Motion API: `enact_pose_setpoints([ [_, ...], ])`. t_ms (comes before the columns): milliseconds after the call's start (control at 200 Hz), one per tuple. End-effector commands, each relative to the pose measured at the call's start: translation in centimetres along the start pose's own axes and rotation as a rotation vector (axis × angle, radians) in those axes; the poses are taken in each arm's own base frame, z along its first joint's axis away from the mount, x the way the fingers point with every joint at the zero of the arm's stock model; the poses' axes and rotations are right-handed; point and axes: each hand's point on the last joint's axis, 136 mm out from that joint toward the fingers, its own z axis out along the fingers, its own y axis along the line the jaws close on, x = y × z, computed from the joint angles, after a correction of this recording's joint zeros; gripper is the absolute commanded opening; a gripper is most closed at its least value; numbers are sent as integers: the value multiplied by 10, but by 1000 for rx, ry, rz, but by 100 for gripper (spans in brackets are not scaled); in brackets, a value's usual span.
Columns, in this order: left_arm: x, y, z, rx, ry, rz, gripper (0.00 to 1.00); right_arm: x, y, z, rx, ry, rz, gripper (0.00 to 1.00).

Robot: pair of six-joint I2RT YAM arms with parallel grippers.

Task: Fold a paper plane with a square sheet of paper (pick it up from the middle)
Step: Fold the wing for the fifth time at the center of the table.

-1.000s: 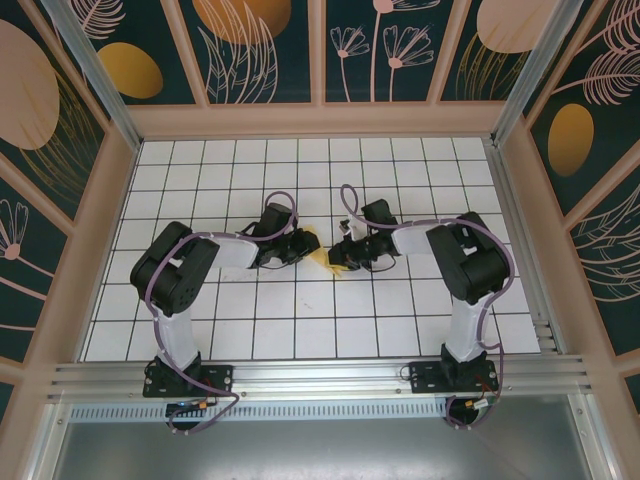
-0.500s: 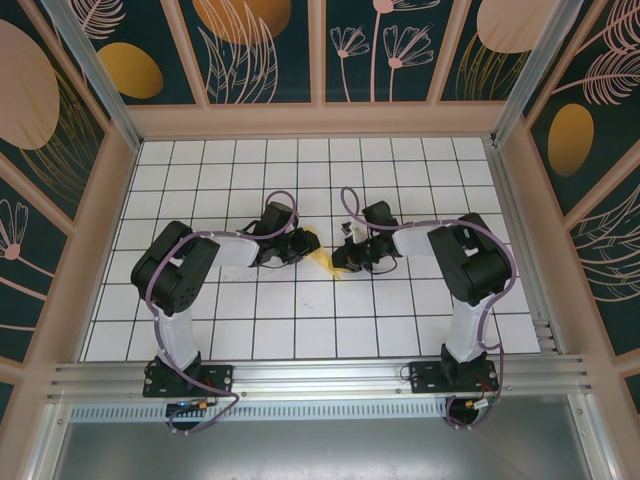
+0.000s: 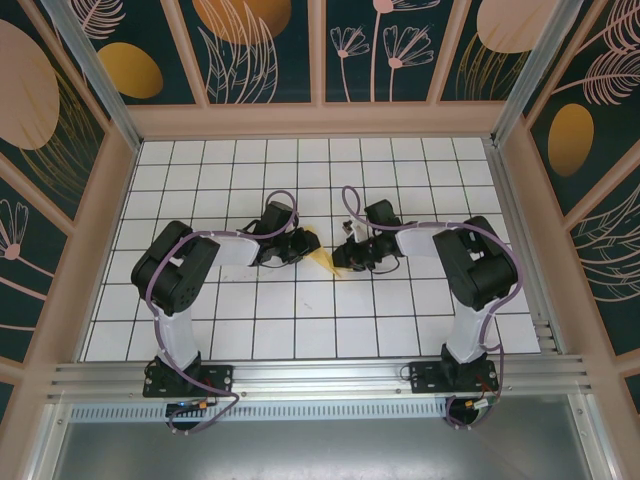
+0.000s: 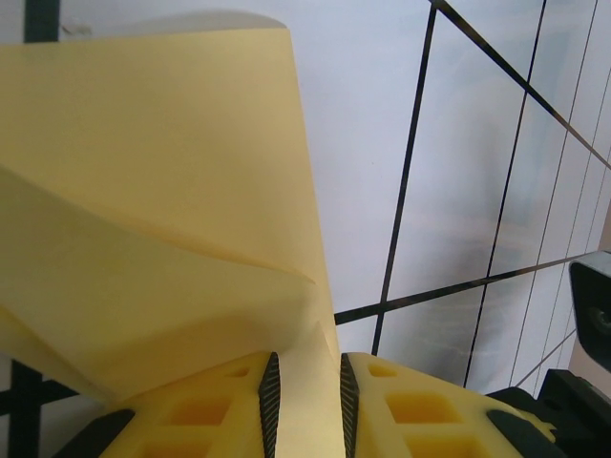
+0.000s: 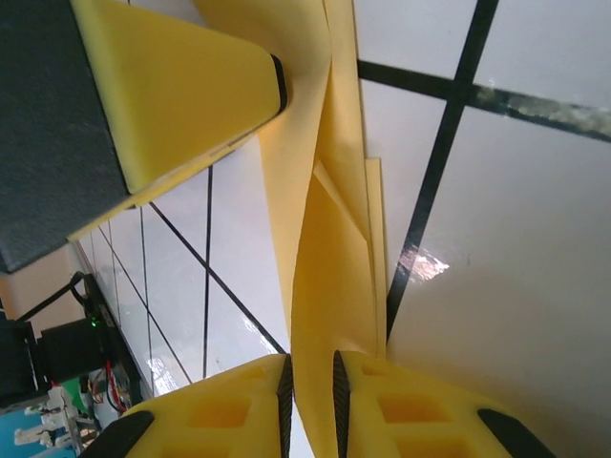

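1. My left gripper (image 4: pixel 305 410) is part open over one end of the yellow sheet of paper (image 4: pixel 162 239).
2. My right gripper (image 5: pixel 310 401) is part open around the other end, mid-table.
3. If they pull apart, the paper may rip or slip out.
4. I can't tell which folds are done, or if it touches the tiles (image 3: pixel 300 310).

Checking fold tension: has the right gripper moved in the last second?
Yes, slightly: against the table grid in the top view, the right gripper has shifted right, away from the left gripper, baring more paper between them.
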Motion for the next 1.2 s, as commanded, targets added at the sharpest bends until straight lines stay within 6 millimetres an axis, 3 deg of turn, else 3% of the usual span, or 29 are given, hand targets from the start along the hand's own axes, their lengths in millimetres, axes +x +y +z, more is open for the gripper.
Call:
enact_pose_setpoints([
  [0,5,66,13,-217,-18,-24,28,12,-1,-1,19,27,-33,21],
  [265,5,67,13,-217,-15,-24,28,16,-14,5,70,39,-25,21],
  [625,6,70,14,-227,-15,-22,28,19,-35,6,128,34,46,5],
  [731,5,69,14,-225,-16,-24,28,13,-25,1,111,12,31,7],
  [876,6,70,14,-226,-15,-24,27,-11,12,-24,72,-103,-50,15],
  [976,6,69,14,-223,-15,-23,27,-21,26,-35,96,-156,-101,17],
  [1126,5,69,14,-224,-16,-24,27,-19,31,-25,138,-132,-140,18],
  [1196,6,69,15,-223,-15,-23,27,-12,37,-9,134,-86,-159,16],
])
